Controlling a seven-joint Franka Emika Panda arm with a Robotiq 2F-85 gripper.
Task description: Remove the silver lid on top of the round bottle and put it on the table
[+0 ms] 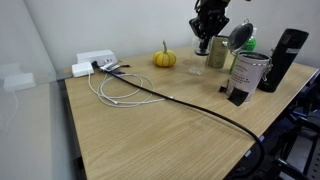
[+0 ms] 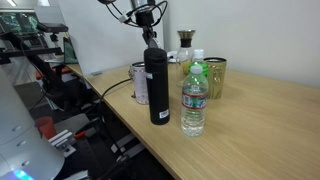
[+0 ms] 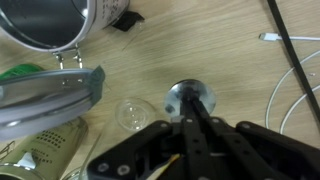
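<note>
Gripper (image 3: 190, 110): clamped on the silver lid (image 3: 190, 95), held above the table (image 3: 220, 50).
Round bottle (image 3: 130, 113): apparently uncapped, left of the lid.
Remaining: lid to be set down.

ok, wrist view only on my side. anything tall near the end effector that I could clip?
Observer: Yes. A tall black bottle stands upright next to the labelled tin, close to the table edge.
Operator: what's at the other end of the table?
Observer: What looks like a white power strip, at the corner away from the end effector.
Operator: anything between there and me?
Observer: A small yellow pumpkin, sitting on the tabletop between the strip and the end effector.
</note>
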